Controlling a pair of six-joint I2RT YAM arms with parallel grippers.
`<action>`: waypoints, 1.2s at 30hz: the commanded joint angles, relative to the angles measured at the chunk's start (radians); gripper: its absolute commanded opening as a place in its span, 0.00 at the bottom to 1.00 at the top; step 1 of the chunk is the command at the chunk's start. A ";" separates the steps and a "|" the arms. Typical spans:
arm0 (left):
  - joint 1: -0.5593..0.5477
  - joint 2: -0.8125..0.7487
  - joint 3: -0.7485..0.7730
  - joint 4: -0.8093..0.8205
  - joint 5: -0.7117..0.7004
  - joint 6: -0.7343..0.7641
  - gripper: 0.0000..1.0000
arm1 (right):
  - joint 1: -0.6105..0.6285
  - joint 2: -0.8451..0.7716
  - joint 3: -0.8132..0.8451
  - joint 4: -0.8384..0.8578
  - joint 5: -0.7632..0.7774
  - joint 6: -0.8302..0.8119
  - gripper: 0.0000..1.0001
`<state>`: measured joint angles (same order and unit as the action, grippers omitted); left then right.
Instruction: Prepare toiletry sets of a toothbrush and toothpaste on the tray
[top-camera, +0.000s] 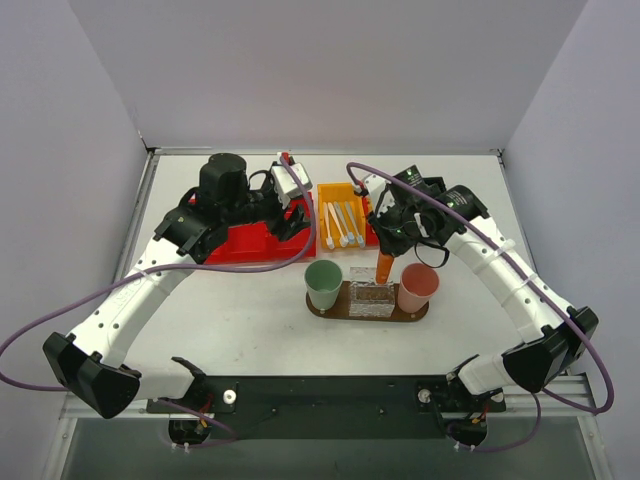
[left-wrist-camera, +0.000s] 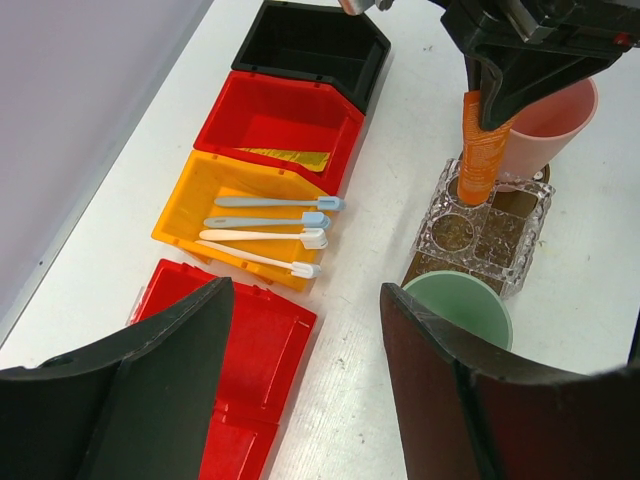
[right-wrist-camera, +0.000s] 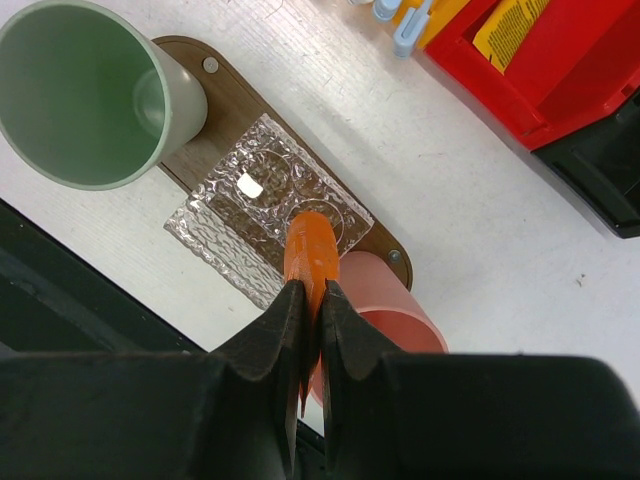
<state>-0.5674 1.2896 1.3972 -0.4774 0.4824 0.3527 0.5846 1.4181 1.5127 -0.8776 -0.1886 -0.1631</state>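
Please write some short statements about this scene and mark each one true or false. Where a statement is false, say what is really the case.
1. The right hand grips an orange tube. True.
2. The left hand is shut on a toothbrush. False: it is open and holds nothing.
3. Four toothbrushes lie in the yellow bin. True.
4. The green cup stands on the table, beside the tray. False: it stands on one end of the tray.
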 joint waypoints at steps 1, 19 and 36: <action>0.006 -0.033 -0.006 0.019 0.004 0.009 0.71 | 0.009 -0.013 -0.020 0.006 0.014 -0.013 0.00; 0.009 -0.036 -0.023 0.028 0.005 0.009 0.71 | 0.009 -0.044 -0.106 0.084 -0.012 -0.024 0.00; 0.011 -0.044 -0.035 0.026 0.008 0.014 0.71 | 0.009 -0.033 -0.223 0.175 -0.014 -0.039 0.00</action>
<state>-0.5652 1.2827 1.3663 -0.4751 0.4824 0.3534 0.5854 1.4105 1.3155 -0.7319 -0.1982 -0.1886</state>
